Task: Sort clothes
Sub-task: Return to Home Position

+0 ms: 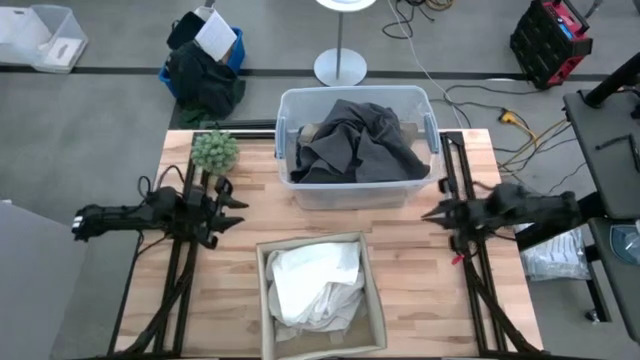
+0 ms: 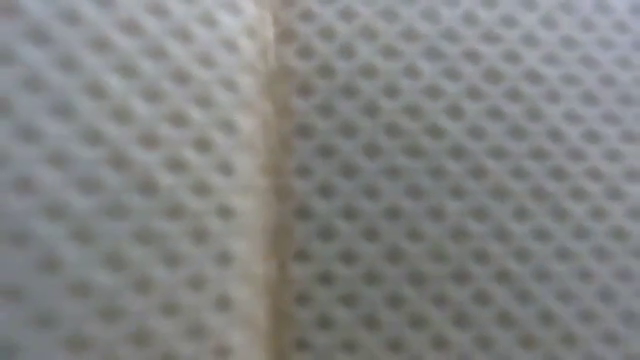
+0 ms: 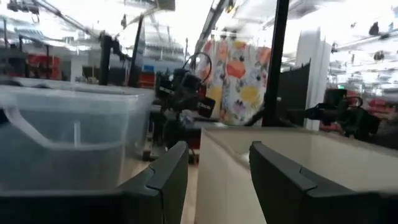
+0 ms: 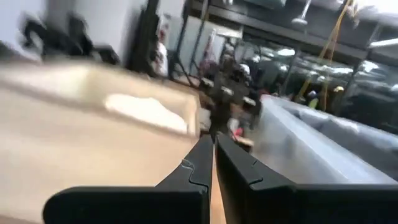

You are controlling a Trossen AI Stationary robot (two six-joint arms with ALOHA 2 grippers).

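Observation:
Dark grey clothes [image 1: 355,140], with a tan piece [image 1: 310,130] showing at their left, fill a clear plastic bin [image 1: 290,185] at the table's far middle. White clothes [image 1: 312,285] lie in a beige fabric box [image 1: 265,300] at the near middle. My left gripper [image 1: 238,213] is open and empty, left of the two containers; its fingers also show in its wrist view [image 3: 217,180]. My right gripper [image 1: 426,213] is shut and empty, right of them, and also shows in its wrist view [image 4: 214,152]. The plaid shirt is not in view.
A green fuzzy plant ball [image 1: 214,150] stands at the table's far left, close behind my left arm. A dark bag with a white paper [image 1: 205,60] sits on the floor beyond the table. A mesh fabric surface [image 2: 320,180] fills the low view.

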